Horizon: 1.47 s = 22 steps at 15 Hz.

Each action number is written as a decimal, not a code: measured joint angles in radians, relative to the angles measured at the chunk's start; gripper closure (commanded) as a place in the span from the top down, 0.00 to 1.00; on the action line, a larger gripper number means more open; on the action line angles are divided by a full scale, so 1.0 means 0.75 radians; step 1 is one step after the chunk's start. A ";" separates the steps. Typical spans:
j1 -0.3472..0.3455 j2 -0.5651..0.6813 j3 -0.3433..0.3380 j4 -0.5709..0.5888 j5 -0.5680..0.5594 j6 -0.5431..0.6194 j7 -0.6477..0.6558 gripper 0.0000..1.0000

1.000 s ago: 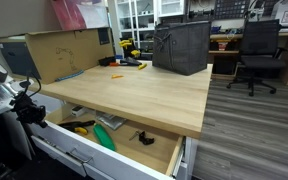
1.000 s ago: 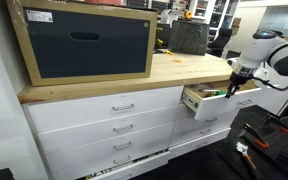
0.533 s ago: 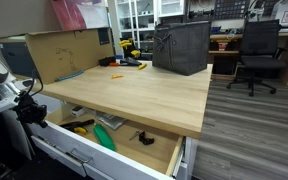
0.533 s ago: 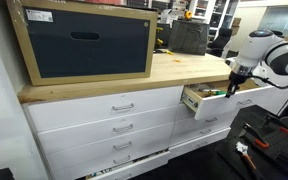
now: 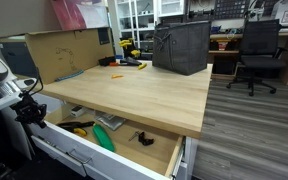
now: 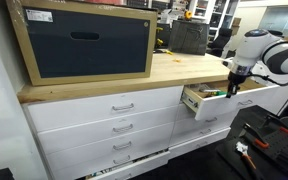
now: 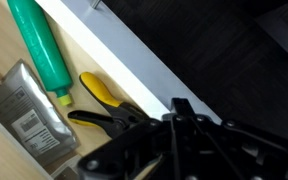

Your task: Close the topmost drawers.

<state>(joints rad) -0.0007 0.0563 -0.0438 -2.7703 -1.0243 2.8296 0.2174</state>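
The topmost right drawer (image 6: 196,100) is pulled out, showing its pale wood interior (image 5: 149,152) and white front (image 7: 124,55). Inside lie a green bottle (image 7: 39,45), yellow-handled pliers (image 7: 104,90) and a grey packet (image 7: 29,115). The topmost left drawer (image 6: 124,106) looks closed. My gripper (image 7: 182,105) is shut and empty, its tip at the top edge of the open drawer's front. It shows in both exterior views (image 6: 231,88) (image 5: 31,110) at the outer side of that front.
On the wooden top (image 5: 134,90) stand a black bag (image 5: 181,48) and a dark framed cardboard box (image 6: 89,42). An office chair (image 5: 256,50) stands behind. A bottom drawer (image 6: 134,163) looks slightly ajar.
The gripper has stayed where it was. The open drawer stands as far out as before.
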 measured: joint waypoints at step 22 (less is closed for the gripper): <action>0.000 0.078 0.400 -0.001 -0.308 -0.082 0.461 0.00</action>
<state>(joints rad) -0.0009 0.1147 0.2564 -2.7710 -1.2553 2.7679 0.5629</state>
